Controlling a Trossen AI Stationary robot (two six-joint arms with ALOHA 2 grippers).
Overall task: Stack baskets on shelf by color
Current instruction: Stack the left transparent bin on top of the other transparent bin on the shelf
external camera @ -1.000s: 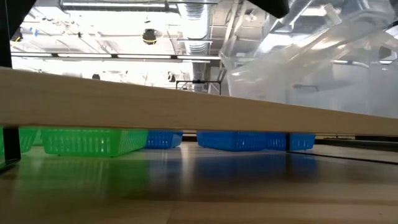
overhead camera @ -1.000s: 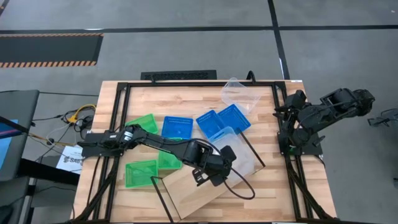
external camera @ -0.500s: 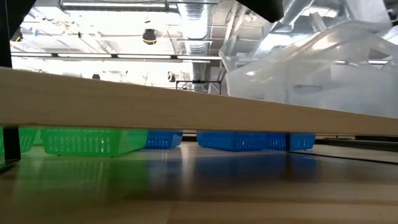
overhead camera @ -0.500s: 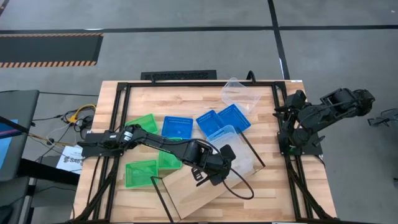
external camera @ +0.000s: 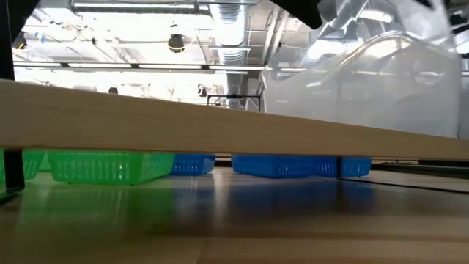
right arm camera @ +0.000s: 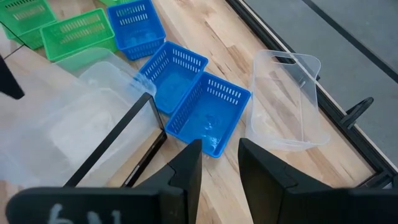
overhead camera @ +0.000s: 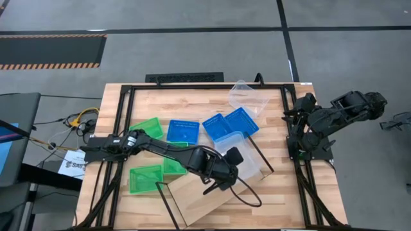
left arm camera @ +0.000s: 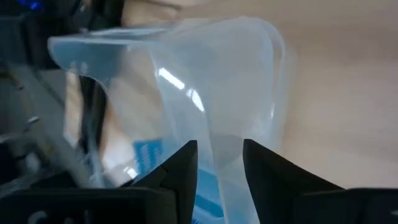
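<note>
A clear basket (overhead camera: 243, 157) sits on the right end of the light-wood shelf (overhead camera: 199, 192), which lies aslant on the table; in the low view the basket (external camera: 366, 81) stands above the plank (external camera: 183, 121). My left gripper (overhead camera: 221, 174) is at its near-left side, open. One wall of the basket (left arm camera: 214, 149) stands in the gap between the fingers. A second clear basket (overhead camera: 248, 96) lies at the far edge. Three blue baskets (overhead camera: 217, 126) and three green ones (overhead camera: 146, 178) lie on the table. My right gripper (right arm camera: 217, 165) waits open at the table's right edge, holding nothing.
Black wire frames stand at the shelf's ends (overhead camera: 168, 202) (overhead camera: 260, 154). A black frame (overhead camera: 122, 96) runs round the tabletop. Green baskets (external camera: 95, 165) and blue baskets (external camera: 293, 165) show beneath the plank in the low view. A loose cable (overhead camera: 247, 196) loops near the left gripper.
The clear basket on the shelf has changed its tilt: in the low view its slanting rim has swung toward upright and its body no longer reaches the picture's right edge. My left gripper has turned a little at the wrist without shifting place.
</note>
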